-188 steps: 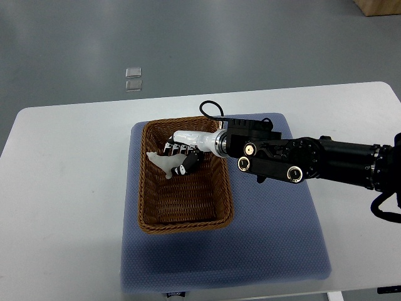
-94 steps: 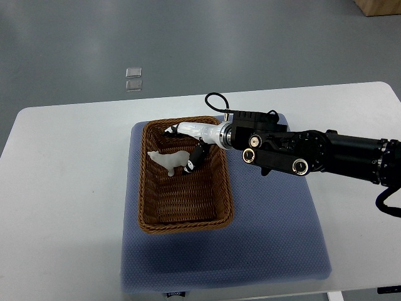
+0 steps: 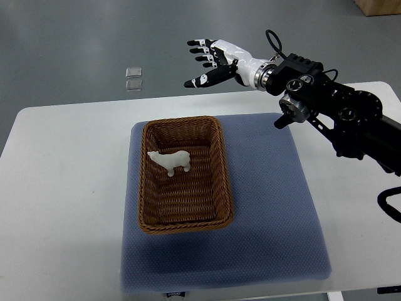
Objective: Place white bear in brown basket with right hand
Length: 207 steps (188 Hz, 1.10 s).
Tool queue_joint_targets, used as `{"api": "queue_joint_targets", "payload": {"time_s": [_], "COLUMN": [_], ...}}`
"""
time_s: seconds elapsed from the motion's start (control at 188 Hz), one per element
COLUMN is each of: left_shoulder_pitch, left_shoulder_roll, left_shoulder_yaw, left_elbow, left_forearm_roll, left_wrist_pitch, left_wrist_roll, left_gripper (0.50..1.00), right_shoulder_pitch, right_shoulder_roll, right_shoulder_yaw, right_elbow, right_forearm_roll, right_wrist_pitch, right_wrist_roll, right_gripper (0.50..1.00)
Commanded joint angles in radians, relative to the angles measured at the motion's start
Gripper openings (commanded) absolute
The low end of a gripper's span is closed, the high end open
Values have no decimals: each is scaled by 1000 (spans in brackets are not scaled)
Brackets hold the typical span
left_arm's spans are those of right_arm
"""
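The white bear [image 3: 170,161] lies inside the brown wicker basket [image 3: 144,188], in its upper half, clear of any hand. My right hand [image 3: 207,61] hovers high above the table's far edge, up and to the right of the basket, with fingers spread and nothing in them. Its black arm [image 3: 338,116] runs in from the right edge. The left arm is out of view.
The basket sits on a blue-grey mat [image 3: 276,207] on the white table [image 3: 62,188]. Two small clear squares [image 3: 133,78] lie on the grey floor beyond the table. A cardboard corner [image 3: 379,6] shows at the top right.
The right hand let go of the bear, which now rests in the basket, then rose up and away to the upper right with its fingers spread.
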Motion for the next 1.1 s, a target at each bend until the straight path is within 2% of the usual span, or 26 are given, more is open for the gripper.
{"api": "queue_joint_targets", "payload": {"time_s": [0.0, 0.128, 0.213, 0.367, 0.59, 0.686, 0.931, 1.096], "left_shoulder_pitch": [0, 0, -1, 0, 0, 0, 0, 0], "left_shoulder_roll": [0, 0, 0, 0, 0, 0, 0, 0], "left_shoulder_yaw": [1, 1, 1, 1, 1, 1, 1, 1], "left_elbow": [0, -2, -2, -2, -3, -3, -2, -2], "left_forearm_roll": [0, 0, 0, 0, 0, 0, 0, 0], "left_wrist_pitch": [0, 0, 0, 0, 0, 0, 0, 0], "left_wrist_roll": [1, -1, 1, -1, -1, 1, 1, -1], "left_gripper": [1000, 1000, 1000, 1000, 1000, 1000, 1000, 1000], "right_shoulder_pitch": [-71, -129, -146, -209, -280, -306, -369, -359], "right_shoulder_roll": [22, 63, 76, 79, 111, 111, 111, 99], "right_shoulder_yaw": [184, 324, 388, 444, 534, 559, 563, 523], "right_elbow": [-10, -75, -133, -165, -170, -171, -171, -197], "right_forearm_roll": [145, 316, 407, 539, 685, 691, 682, 671], "right_wrist_pitch": [-1, 2, 12, 13, 16, 70, 294, 306], "right_wrist_roll": [6, 51, 117, 187, 198, 201, 207, 207], "right_gripper": [915, 926, 928, 928, 928, 928, 928, 928]}}
